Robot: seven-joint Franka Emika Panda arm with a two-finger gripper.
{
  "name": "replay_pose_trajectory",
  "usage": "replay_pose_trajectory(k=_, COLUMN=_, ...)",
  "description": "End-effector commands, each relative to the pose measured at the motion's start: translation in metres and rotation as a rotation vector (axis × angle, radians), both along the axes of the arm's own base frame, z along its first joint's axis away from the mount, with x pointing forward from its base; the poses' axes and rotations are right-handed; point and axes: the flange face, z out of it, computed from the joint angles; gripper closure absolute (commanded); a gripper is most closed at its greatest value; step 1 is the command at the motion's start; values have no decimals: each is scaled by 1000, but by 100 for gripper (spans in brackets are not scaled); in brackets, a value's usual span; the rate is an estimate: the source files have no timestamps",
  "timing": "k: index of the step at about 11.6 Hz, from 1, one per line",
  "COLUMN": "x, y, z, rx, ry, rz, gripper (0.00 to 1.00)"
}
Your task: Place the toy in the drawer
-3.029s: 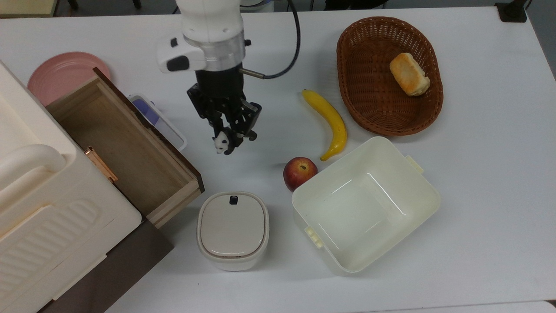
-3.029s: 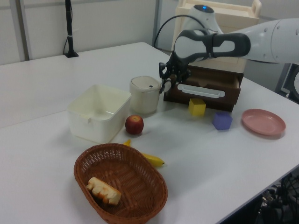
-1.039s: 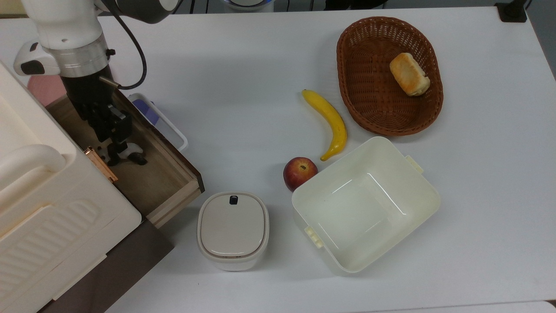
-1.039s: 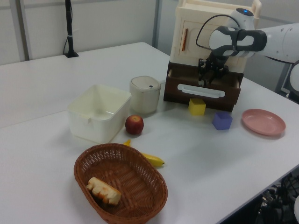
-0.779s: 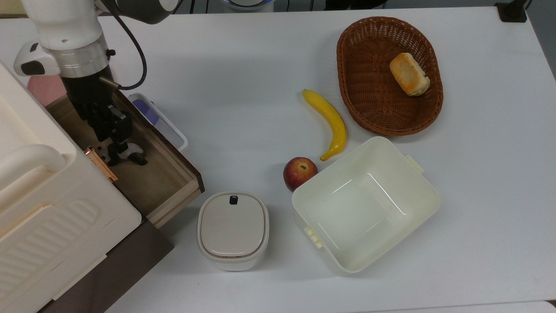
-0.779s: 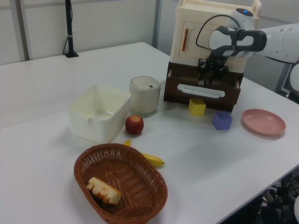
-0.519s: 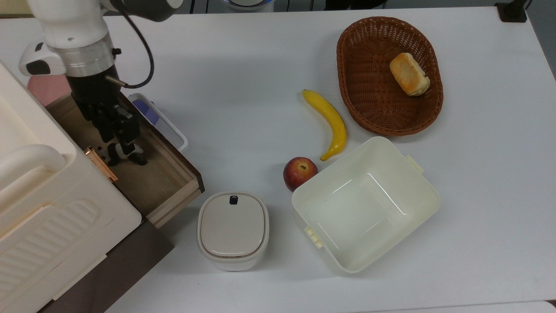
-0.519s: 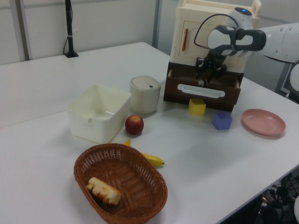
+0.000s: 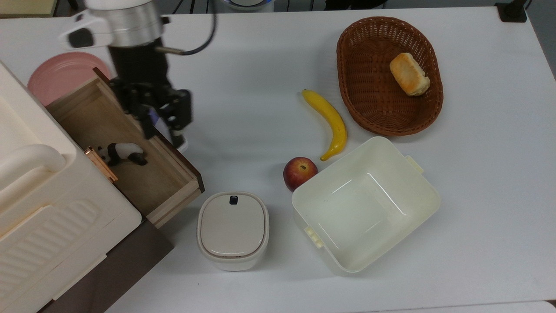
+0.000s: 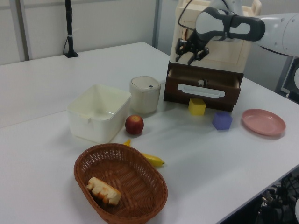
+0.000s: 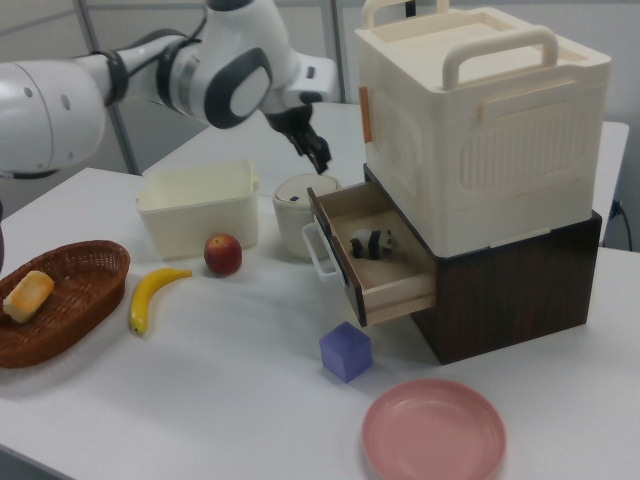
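The toy, a small black-and-white panda, stands on the wooden floor of the open drawer, near its back edge under the cream box. It also shows as the panda inside the drawer and as a speck of panda above the dark drawer front. My gripper hangs open and empty above the drawer's front panel, to the panda's right in the top view. The gripper is raised well above the drawer, and the gripper is apart from the toy.
A lidded cream pot stands by the drawer's corner. A red apple, banana, cream tub and wicker basket with bread lie further right. A pink plate, purple block and yellow block sit near the cabinet.
The gripper carried the panda into the drawer, let it go there, then rose and moved to the top view's right, off the panda. The panda stays put.
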Motion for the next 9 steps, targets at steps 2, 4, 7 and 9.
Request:
replay_pose_trajectory(k=2, x=-26, y=73, z=15, rx=-78, ry=124, rz=150, gripper=0)
replay_pose_trajectory(k=4, x=-49, y=109, z=23, rx=-169, ry=248, rz=319, gripper=0)
replay_pose_trajectory(k=7, x=-90, y=126, z=53, rx=-208, ry=375, rz=422, gripper=0)
replay_pose_trajectory(k=9, x=-104, y=127, z=62, rx=-203, ry=421, rz=412, gripper=0)
